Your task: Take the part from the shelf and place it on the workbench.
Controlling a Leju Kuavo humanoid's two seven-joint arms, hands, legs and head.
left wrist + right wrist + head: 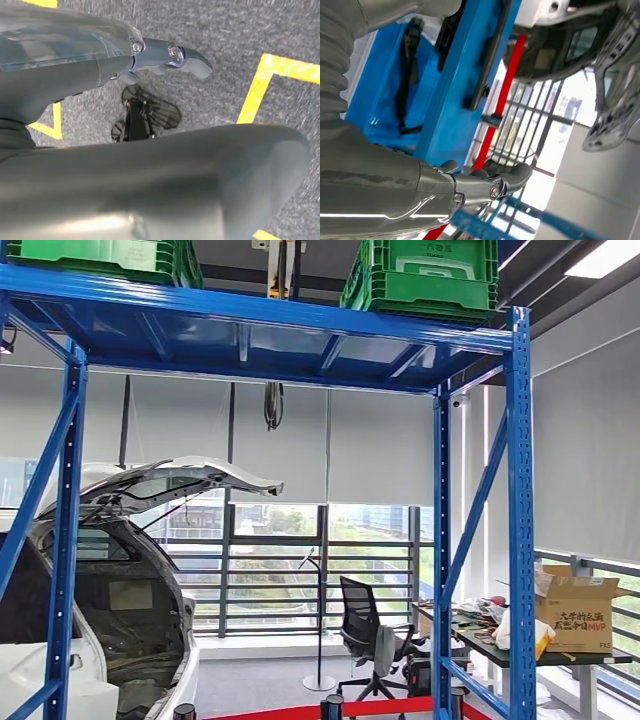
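Here, black parts (406,75) are lying on the blue shelf (452,100) beside my empty, loosely spread right hand (490,182). My left hand (166,55) is hanging empty over grey carpet. A cardboard box (577,610) is reading "MVP".

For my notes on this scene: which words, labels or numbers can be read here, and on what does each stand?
"MVP": on the cardboard box, ending a dark line of Chinese characters too small to read surely.
Green crate: white print, too blurred to read.
Yellow lines on the floor: marking only, no text.
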